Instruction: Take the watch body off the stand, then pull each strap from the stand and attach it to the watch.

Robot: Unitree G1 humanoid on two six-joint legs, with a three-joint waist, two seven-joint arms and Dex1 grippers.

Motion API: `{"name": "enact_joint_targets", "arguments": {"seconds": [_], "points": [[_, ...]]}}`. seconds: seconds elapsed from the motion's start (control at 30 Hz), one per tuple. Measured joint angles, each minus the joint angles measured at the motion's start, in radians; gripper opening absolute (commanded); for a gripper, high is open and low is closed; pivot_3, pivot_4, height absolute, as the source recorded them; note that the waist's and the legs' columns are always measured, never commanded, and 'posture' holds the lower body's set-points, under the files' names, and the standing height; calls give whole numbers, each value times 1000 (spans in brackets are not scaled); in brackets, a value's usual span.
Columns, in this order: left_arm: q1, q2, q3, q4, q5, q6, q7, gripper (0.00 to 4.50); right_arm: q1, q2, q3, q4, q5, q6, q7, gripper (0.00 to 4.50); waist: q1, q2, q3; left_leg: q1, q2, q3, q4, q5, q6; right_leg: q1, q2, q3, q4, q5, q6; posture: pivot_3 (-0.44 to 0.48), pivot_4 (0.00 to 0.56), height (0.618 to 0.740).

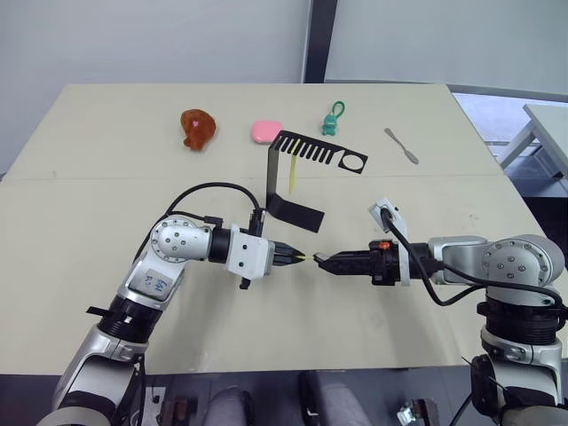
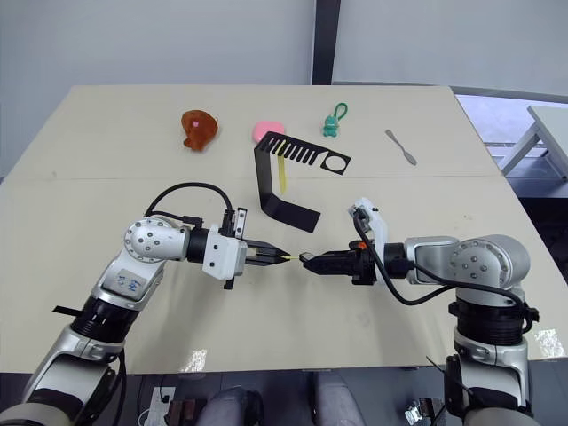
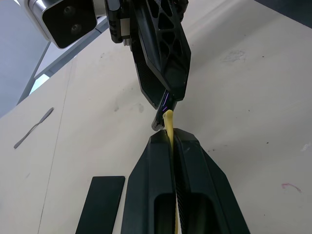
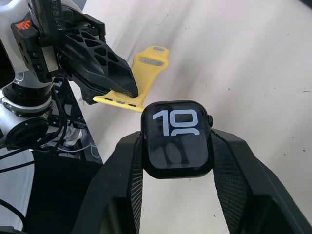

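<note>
Yellow shows at the tip of the left gripper (image 1: 297,257) in the left eye view: its two black fingers are pinched together on one strap (image 1: 304,257), held above the table (image 1: 106,160) and pointing toward the right gripper (image 1: 327,262). The right gripper faces it from close by, tips nearly meeting, with the watch body (image 1: 322,259) clamped between its fingers. Behind them the stand (image 1: 282,177) rests on its flat base, and the second strap (image 1: 291,177) hangs from its slotted top arm. Farther back lie a brown object (image 1: 197,128), a pink object (image 1: 265,131), a teal keychain figure (image 1: 331,121) and a grey spatula (image 1: 401,145).

From the left wrist, the closed fingers (image 3: 151,195) grip the yellow strap (image 3: 169,127) edge-on, its free end just below the other gripper's black fingers. The stand's base (image 3: 101,202) and the spatula (image 3: 33,127) lie on the table.

From the right wrist, the fingers (image 4: 122,180) squeeze the watch body (image 4: 177,139) from both sides, its screen facing the camera with white digits. Just beyond, the left gripper (image 4: 124,92) holds the strap (image 4: 141,78) near the watch's upper edge; whether they touch cannot be told.
</note>
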Motion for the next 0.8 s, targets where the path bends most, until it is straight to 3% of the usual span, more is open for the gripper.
{"name": "enact_joint_targets", "arguments": {"seconds": [0.8], "points": [[0, -33, -1, 9, 37, 11, 16, 0, -9, -3, -2, 0, 20, 0, -37, 1505, 0, 0, 0, 0, 0, 0, 0, 0, 0, 0, 0, 0, 0, 0, 0, 0, 150, 740]]}}
